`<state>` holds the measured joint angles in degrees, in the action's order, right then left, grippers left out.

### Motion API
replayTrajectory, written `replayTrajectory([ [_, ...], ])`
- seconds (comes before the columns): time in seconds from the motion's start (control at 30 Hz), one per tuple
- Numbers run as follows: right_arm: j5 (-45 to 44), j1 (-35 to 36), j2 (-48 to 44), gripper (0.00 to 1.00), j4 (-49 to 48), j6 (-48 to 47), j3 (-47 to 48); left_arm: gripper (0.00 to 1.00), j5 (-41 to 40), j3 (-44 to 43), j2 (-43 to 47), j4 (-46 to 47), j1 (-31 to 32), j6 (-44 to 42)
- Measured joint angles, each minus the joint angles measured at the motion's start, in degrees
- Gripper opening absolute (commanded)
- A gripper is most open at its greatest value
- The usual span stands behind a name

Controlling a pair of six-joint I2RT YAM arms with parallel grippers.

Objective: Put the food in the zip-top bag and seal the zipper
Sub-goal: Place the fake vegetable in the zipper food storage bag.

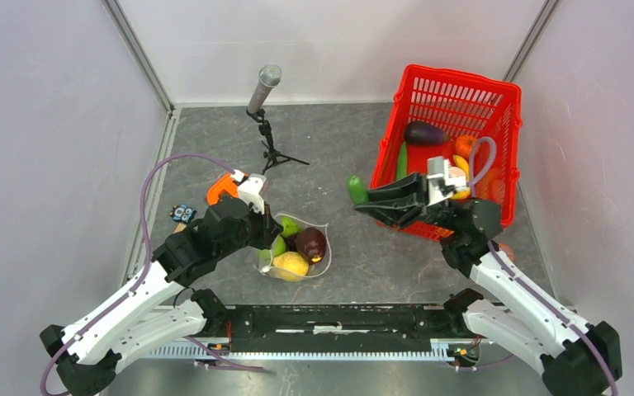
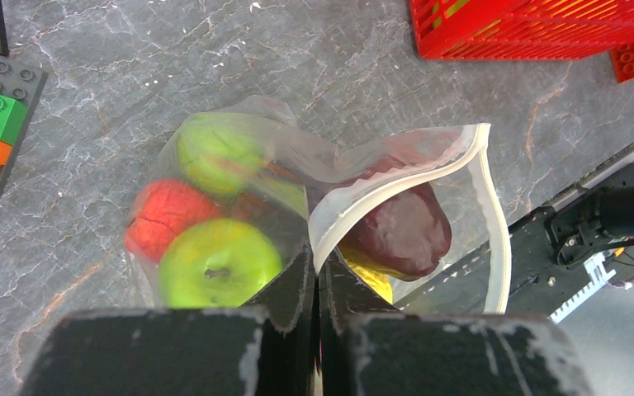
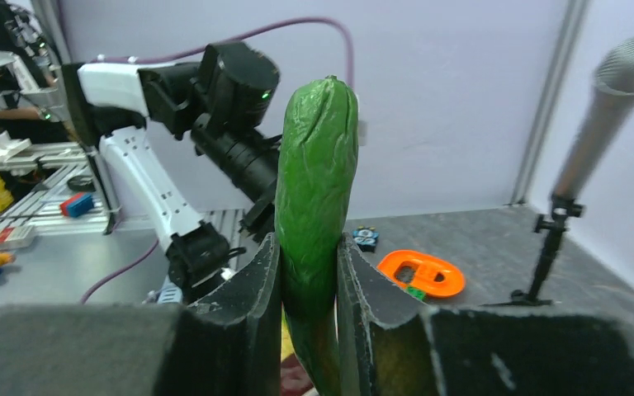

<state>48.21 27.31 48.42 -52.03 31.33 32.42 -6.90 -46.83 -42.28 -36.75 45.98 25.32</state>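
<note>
i log the red basket (image 1: 495, 99) at the far right corner of the surface (image 1: 338, 148). the zip-top bag (image 2: 256, 140) lies near the near edge, left of centre, mouth open, with green round fruits (image 2: 219, 264) inside. my left tool (image 2: 314, 264) is clenched on its rim. my right tool (image 3: 309, 247) grips the long green vegetable (image 3: 318, 148) above mid-surface.

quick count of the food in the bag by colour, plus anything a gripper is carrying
green fruits: 2
red fruit: 1
dark maroon piece: 1
yellow piece: 1
long green vegetable, held by the right gripper outside the zip-top bag: 1
total: 6, with 5 visible in the bag
</note>
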Motion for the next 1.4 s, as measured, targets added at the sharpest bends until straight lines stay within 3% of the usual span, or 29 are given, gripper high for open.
replayTrajectory([
  [0.1, -3.8, 8.1, 1.0, 0.03, 6.4, -6.7, 0.9, 0.04, 0.1, 0.0, 0.0, 0.5, 0.0, 0.7],
  [0.27, -11.7, 20.6, 8.8, 0.03, 8.9, -12.9, 1.3, 0.04, 0.1, 0.0, 0.0, 0.9, 0.0, 1.2],
  [0.47, -19.1, 31.5, 20.1, 0.02, 3.7, -14.2, 1.2, 0.04, 0.0, 0.4, 0.7, 0.9, 0.0, 2.3],
  [0.67, -26.2, 33.4, 26.4, 0.02, -9.5, -8.1, -2.3, 0.04, -0.6, 0.4, 1.8, 0.9, 0.0, 2.6],
  [0.9, -30.3, 34.9, 29.0, 0.04, -9.2, -5.6, -3.3, 0.04, -2.0, 0.4, 2.3, 0.7, 0.0, 2.7],
  [1.17, -33.7, 36.7, 28.8, 0.03, 3.3, -9.4, -2.5, 0.03, -2.8, 0.4, 2.3, 0.7, 0.0, 2.8],
  [1.4, -39.1, 36.8, 29.0, 0.06, 22.4, -14.2, 8.5, 0.03, -5.2, 0.4, 3.1, 0.0, -0.4, 2.8],
])
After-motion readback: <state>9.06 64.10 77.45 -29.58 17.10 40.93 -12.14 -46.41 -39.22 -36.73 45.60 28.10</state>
